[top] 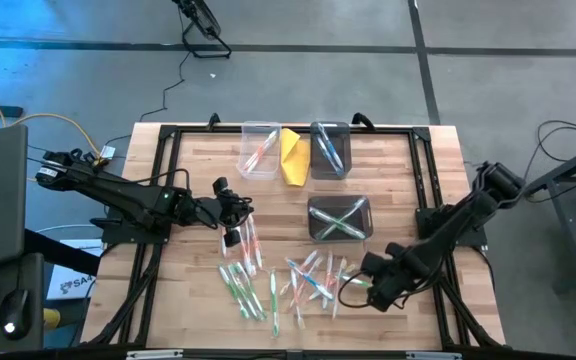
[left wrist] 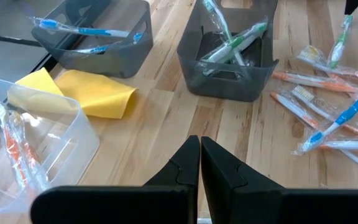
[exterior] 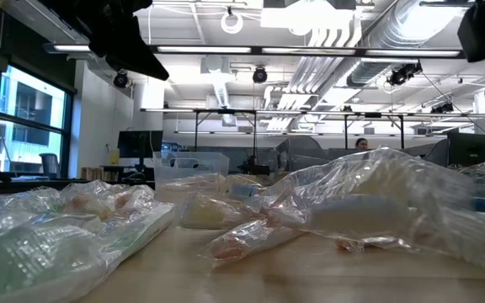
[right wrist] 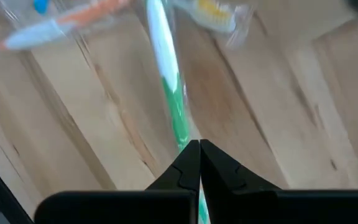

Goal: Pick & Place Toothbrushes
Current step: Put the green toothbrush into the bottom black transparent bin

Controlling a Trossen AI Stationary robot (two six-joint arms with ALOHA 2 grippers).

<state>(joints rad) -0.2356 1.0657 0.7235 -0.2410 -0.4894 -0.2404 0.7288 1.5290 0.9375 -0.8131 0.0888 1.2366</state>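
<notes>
Left hand [top: 230,213] pressed together, empty, above worktop [top: 188,290]; toothbrushes [top: 288,280] scattered just beside and toward front. Right hand [top: 378,278] at pile's right edge, closed and empty above green-and-white toothbrush [right wrist: 169,81].

Left gripper [top: 236,212]: fingers pressed together, arm reaching inward.
Right gripper [top: 378,278]: fingers closed, arm angled low.

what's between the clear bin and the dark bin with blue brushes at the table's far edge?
A folded yellow cloth lies between the clear plastic bin and the dark bin, seen in the high view.
</notes>
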